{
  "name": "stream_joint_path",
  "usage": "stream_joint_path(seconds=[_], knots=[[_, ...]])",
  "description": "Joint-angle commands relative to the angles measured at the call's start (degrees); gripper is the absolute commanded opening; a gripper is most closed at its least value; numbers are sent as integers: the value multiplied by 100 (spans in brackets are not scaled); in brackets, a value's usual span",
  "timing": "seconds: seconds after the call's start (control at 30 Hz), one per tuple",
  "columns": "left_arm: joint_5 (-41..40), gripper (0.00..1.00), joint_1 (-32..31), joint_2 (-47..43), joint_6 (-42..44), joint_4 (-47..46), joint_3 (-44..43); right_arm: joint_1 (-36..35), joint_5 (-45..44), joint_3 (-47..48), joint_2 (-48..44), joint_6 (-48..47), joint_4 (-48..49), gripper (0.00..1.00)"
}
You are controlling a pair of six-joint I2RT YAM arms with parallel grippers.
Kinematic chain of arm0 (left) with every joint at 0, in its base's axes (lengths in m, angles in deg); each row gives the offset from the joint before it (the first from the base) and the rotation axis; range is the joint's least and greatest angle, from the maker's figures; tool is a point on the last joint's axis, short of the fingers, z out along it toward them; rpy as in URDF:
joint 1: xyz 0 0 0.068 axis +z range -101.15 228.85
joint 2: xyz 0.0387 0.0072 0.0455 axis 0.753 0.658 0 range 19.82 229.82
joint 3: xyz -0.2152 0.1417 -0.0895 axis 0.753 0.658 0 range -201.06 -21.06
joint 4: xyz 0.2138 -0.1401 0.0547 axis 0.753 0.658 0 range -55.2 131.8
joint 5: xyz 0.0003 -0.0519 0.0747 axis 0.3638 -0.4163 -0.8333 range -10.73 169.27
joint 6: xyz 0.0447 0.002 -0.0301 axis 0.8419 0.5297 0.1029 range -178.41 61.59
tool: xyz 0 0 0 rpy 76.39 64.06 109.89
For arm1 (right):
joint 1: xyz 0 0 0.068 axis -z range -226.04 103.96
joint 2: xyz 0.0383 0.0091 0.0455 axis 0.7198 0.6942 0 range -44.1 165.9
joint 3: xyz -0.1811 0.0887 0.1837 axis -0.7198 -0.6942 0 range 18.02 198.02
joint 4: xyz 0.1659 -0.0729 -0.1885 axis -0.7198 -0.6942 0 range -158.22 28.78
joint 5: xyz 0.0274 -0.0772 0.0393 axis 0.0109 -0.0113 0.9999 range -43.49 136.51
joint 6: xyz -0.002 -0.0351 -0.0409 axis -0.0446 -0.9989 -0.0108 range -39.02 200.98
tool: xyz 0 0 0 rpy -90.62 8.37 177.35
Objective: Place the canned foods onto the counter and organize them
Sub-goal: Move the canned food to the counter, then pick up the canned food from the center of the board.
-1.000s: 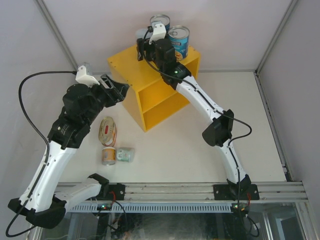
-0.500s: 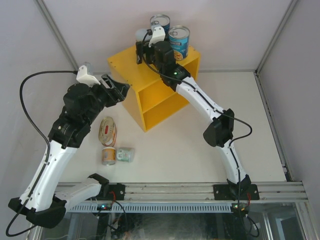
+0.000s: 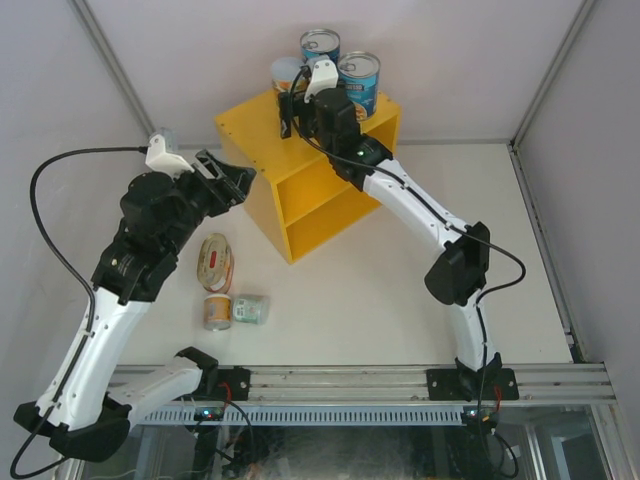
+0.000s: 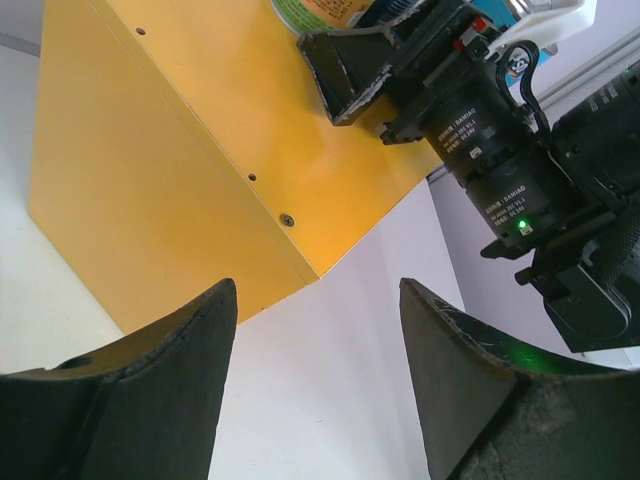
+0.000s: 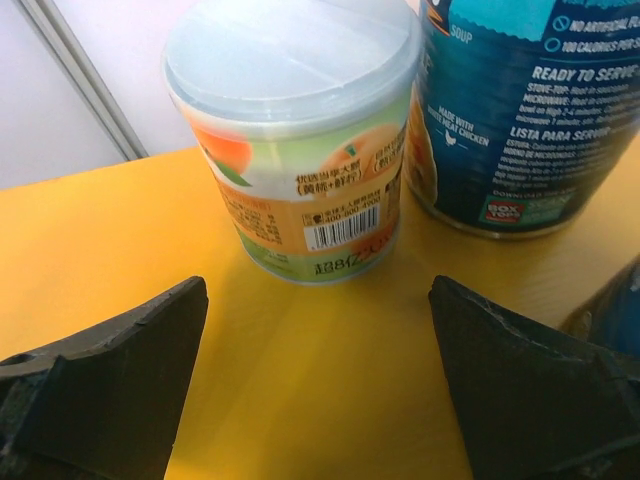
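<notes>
The yellow counter [image 3: 300, 165] stands at the back of the table. Two tall blue cans [image 3: 320, 45] [image 3: 358, 80] and one small pale-lidded can [image 3: 285, 72] stand on its top. My right gripper [image 3: 292, 112] hovers over the counter top, open and empty. In the right wrist view the small can [image 5: 295, 140] stands just beyond my right gripper [image 5: 315, 330], beside a blue can [image 5: 520, 110]. My left gripper [image 3: 235, 180] is open and empty by the counter's left side. It also shows in the left wrist view [image 4: 315, 290]. A flat oval tin [image 3: 215, 262] and two small cans [image 3: 217, 311] [image 3: 250, 309] lie on the table.
The white table [image 3: 400, 300] is walled by pale panels with metal frame posts [image 3: 545, 80]. The counter's two open compartments [image 3: 320, 215] face the front right. The right arm [image 4: 500, 170] fills the upper right of the left wrist view.
My right gripper has drawn back from the small pale-lidded can, which now stands in plain view on the counter top. The right elbow has swung to the right. The left arm shifted slightly.
</notes>
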Motion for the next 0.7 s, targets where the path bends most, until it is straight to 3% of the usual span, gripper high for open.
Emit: stream_joint_path(seconds=[0.0, 0.3, 0.67], knots=[[-90, 70, -28, -148, -214, -225, 117, -119, -167, -307, -607, 80, -10, 92], [-289, 71, -31, -315, -304, -123, 102, -446, -481, -1245, -1561, -19, -64, 92], [-682, 74, -17, -345, -811, 384, 248, -1148, -1081, -3631, -3983, 71, -58, 92]])
